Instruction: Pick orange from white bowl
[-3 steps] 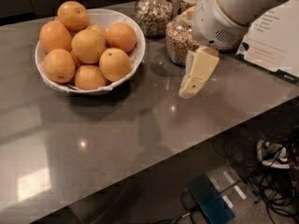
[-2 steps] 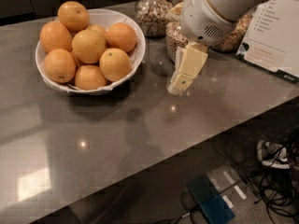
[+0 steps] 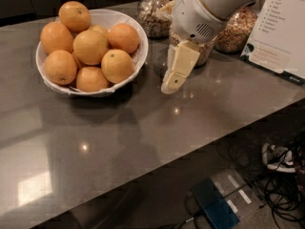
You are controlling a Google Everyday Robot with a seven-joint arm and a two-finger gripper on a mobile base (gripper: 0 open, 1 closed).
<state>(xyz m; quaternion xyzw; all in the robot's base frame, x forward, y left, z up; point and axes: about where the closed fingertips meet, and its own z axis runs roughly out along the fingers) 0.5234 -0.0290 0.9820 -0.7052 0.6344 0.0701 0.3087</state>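
Note:
A wide white bowl (image 3: 135, 31) stands at the back left of the dark grey counter. It holds several oranges (image 3: 117, 66) piled together, the top one (image 3: 74, 15) at the back. My gripper (image 3: 173, 81), cream-coloured under a white wrist, hangs well above the counter to the right of the bowl, a short gap from its rim. It points down and to the left and holds nothing that I can see.
Three clear glass jars of cereal stand behind the gripper: one at the back (image 3: 154, 14), one partly hidden by the wrist (image 3: 206, 51), one to the right (image 3: 236, 28). A printed sign (image 3: 281, 32) stands at the far right. Cables and a blue box (image 3: 215, 205) lie on the floor below the counter's edge.
The gripper has moved left along the counter, from in front of the jars to near the bowl's right rim. The bowl and the oranges have not moved.

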